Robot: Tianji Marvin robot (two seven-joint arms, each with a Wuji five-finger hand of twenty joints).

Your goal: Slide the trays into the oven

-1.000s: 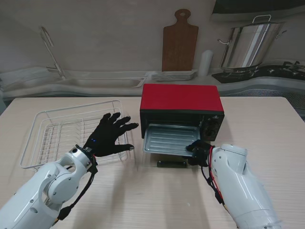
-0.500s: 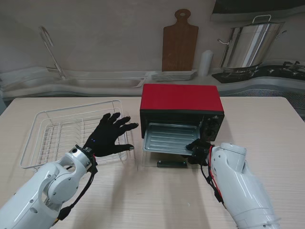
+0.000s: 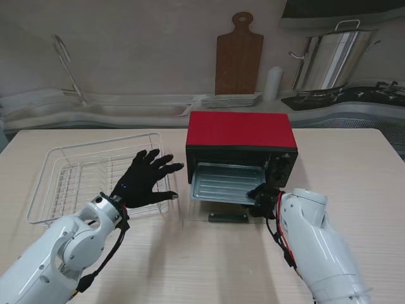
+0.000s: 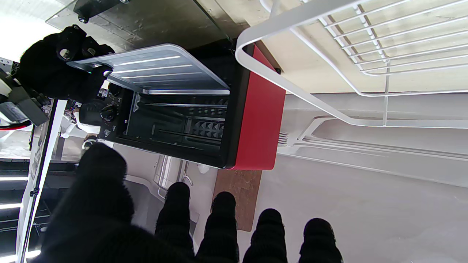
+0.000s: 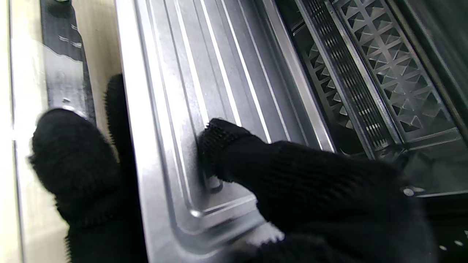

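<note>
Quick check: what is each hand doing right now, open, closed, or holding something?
Left hand: open, fingers spread over the wire rack, holding nothing.
Right hand: shut on the tray, gripping its near right corner at the oven mouth.

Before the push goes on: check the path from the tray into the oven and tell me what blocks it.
Nothing visible blocks it. The tray, gripped at its near right corner by the right hand, sits partly inside the oven; the glass door lies folded down, and the cavity behind the tray looks free.
</note>
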